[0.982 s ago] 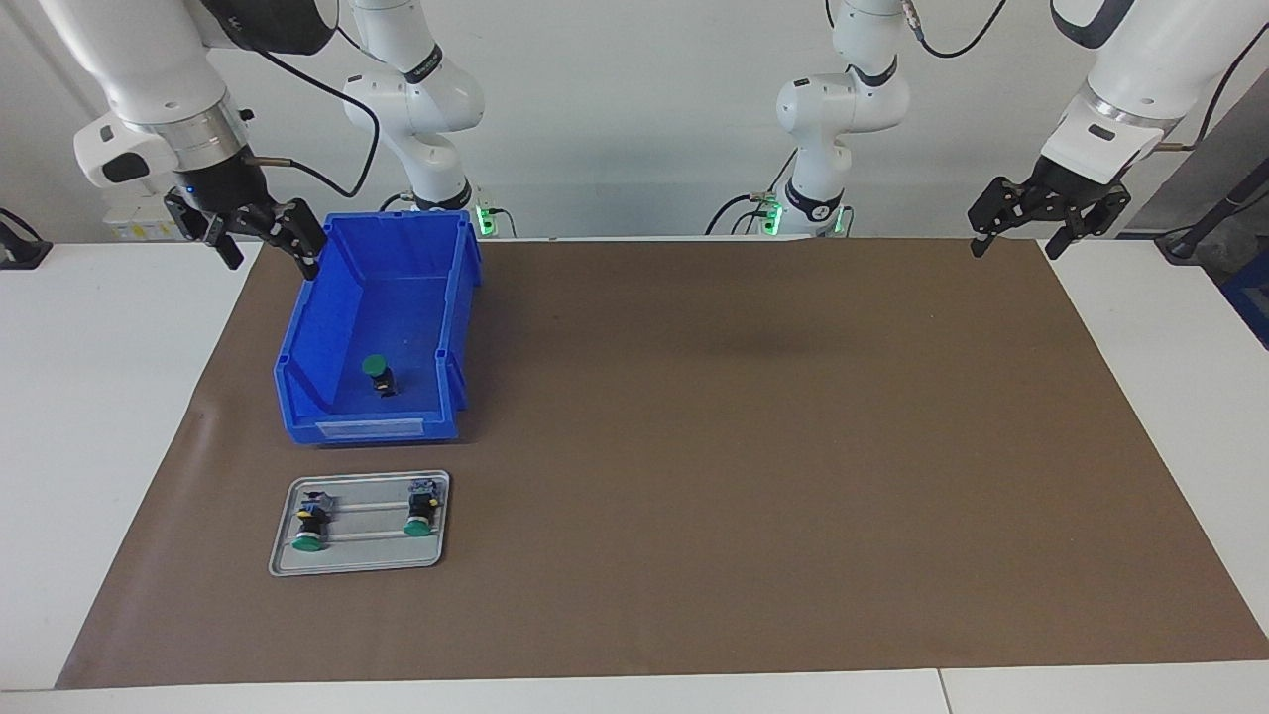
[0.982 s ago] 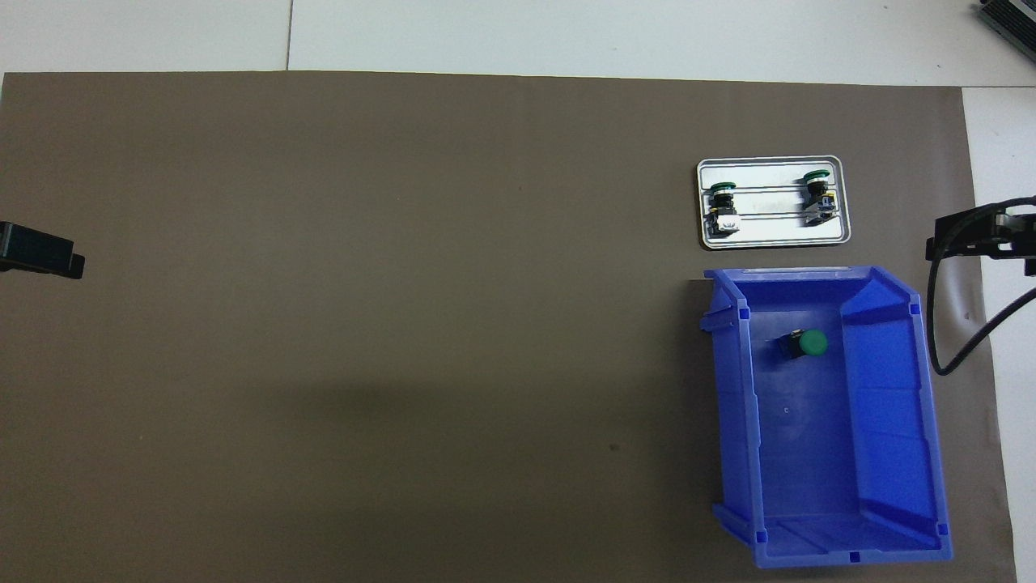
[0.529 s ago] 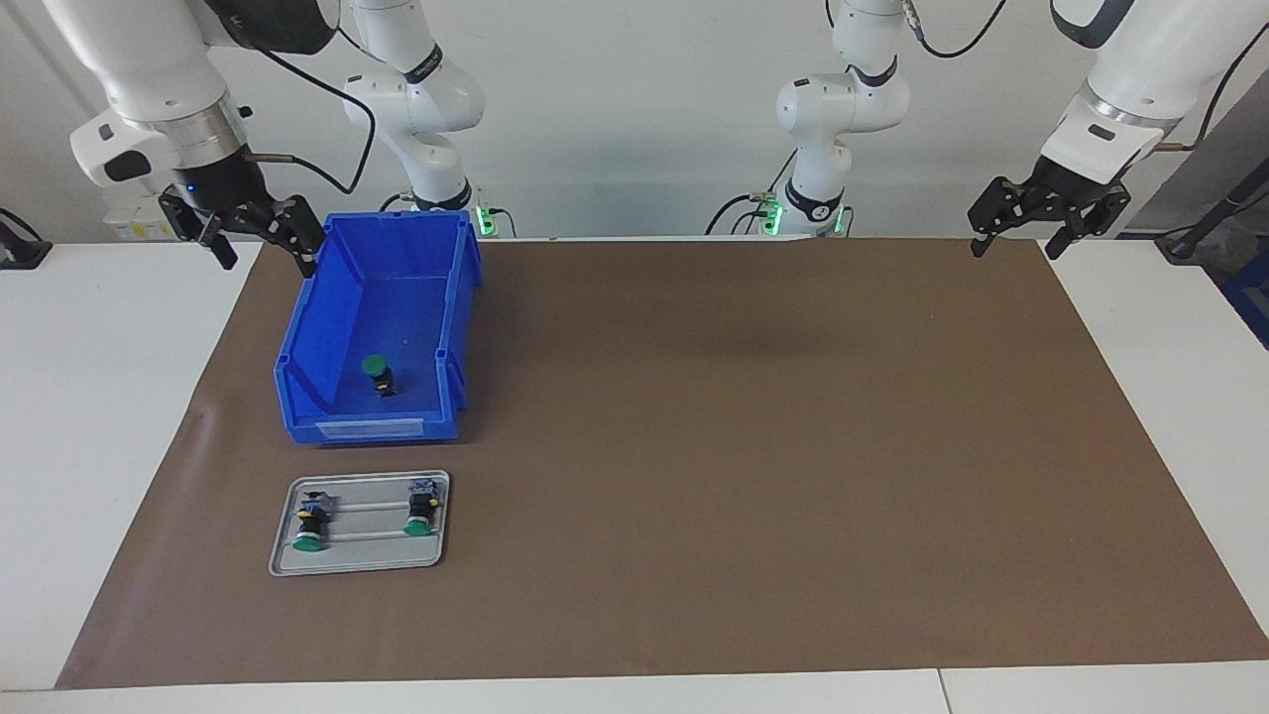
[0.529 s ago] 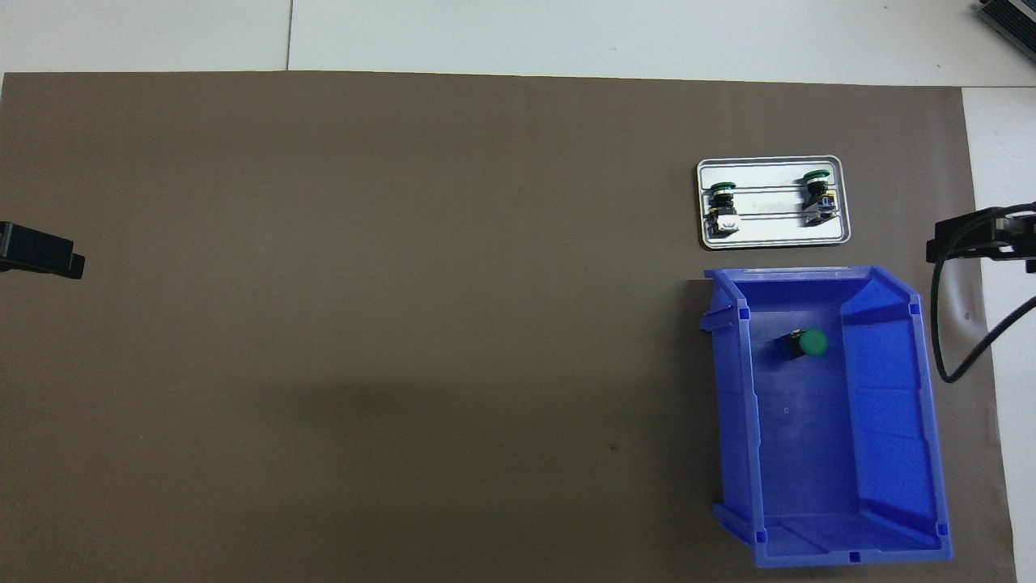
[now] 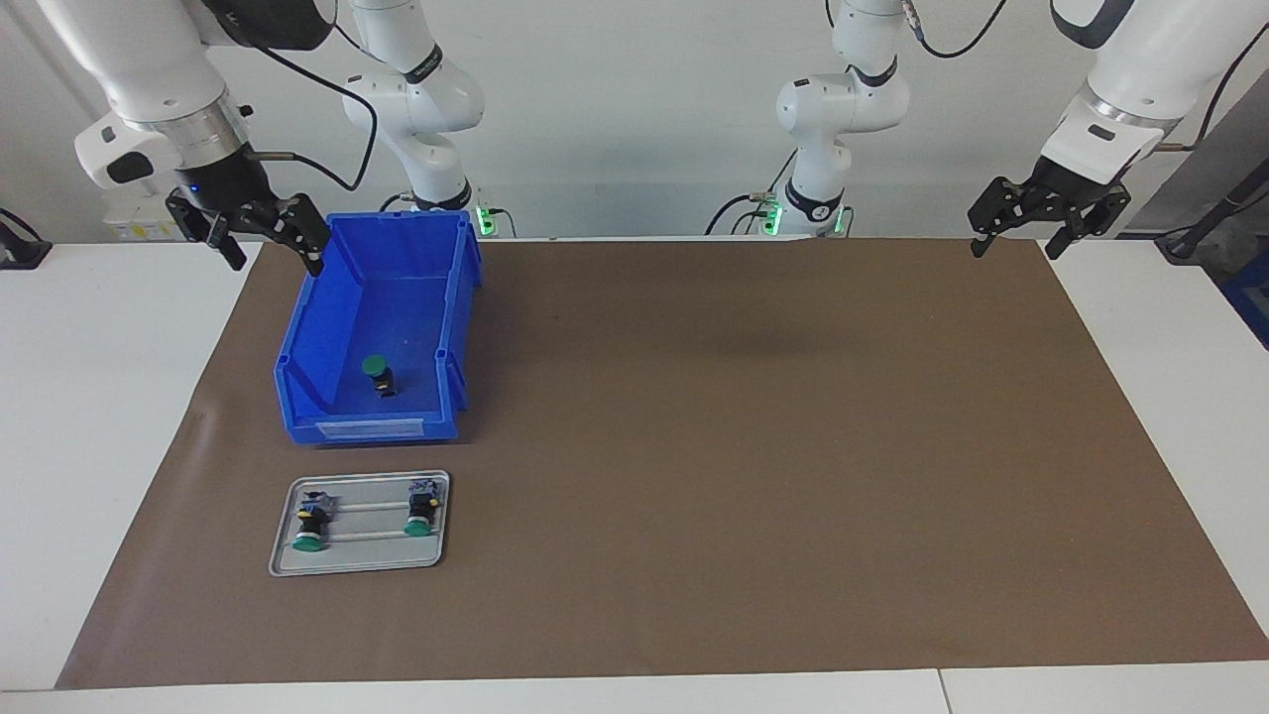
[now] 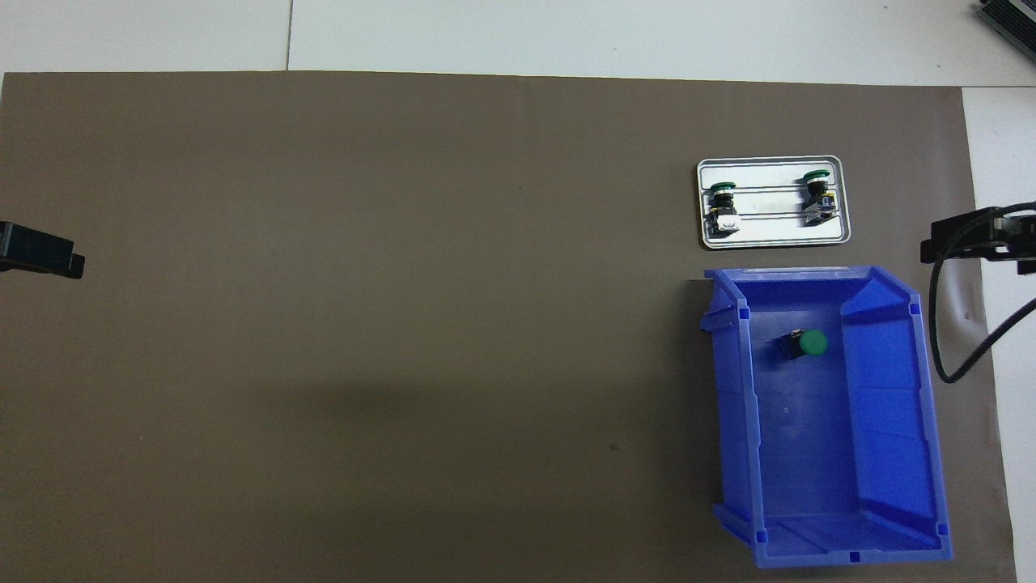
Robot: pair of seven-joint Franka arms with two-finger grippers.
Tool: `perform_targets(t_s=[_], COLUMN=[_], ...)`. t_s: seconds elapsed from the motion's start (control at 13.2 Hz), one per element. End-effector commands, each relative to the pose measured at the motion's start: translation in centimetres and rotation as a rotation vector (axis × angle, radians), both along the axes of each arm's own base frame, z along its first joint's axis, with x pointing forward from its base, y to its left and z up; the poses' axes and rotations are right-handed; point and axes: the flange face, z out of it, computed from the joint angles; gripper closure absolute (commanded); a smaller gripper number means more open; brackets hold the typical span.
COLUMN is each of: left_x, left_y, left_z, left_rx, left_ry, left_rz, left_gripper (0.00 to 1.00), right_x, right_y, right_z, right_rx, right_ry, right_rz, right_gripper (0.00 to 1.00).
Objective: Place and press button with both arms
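Holding still is what your right gripper [image 5: 263, 236] is doing: it is hanging beside the blue bin [image 5: 307, 337], up in the air over the mat's edge at the right arm's end. Its fingers are standing apart and holding nothing. You are seeing a gripper waiting, not yet reaching, so the pick is probably only just beginning.

The button [image 5: 378, 375] is lying loose on the bin's floor, green cap up, toward the end of the bin farther from the robots, and nothing is touching it.

Your left gripper [image 5: 1027, 220] is waiting over the mat's corner at the left arm's end, fingers apart and empty.

Sitting just past the bin, farther from the robots, is the metal tray [image 5: 359, 565], which is already carrying two buttons [image 5: 309, 526] [image 5: 420, 512] lying on its rails.

You are having to come down between the bin's tall walls to get at the button, so those walls are the likely obstacle. The brown mat [image 5: 753, 476] elsewhere is carrying nothing.
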Motion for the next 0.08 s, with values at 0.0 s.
perform_targets(t_s=[0.0], left_x=[-0.77], left_y=[0.34], left_z=[0.0], left_rx=[0.018], left_ry=[0.006], left_rz=[0.001], left_gripper=[0.0], right_x=[-0.56], right_y=[-0.18], right_z=[0.24], right_rx=[-0.011], right_ry=[0.011], right_rz=[0.009], right_gripper=[0.0])
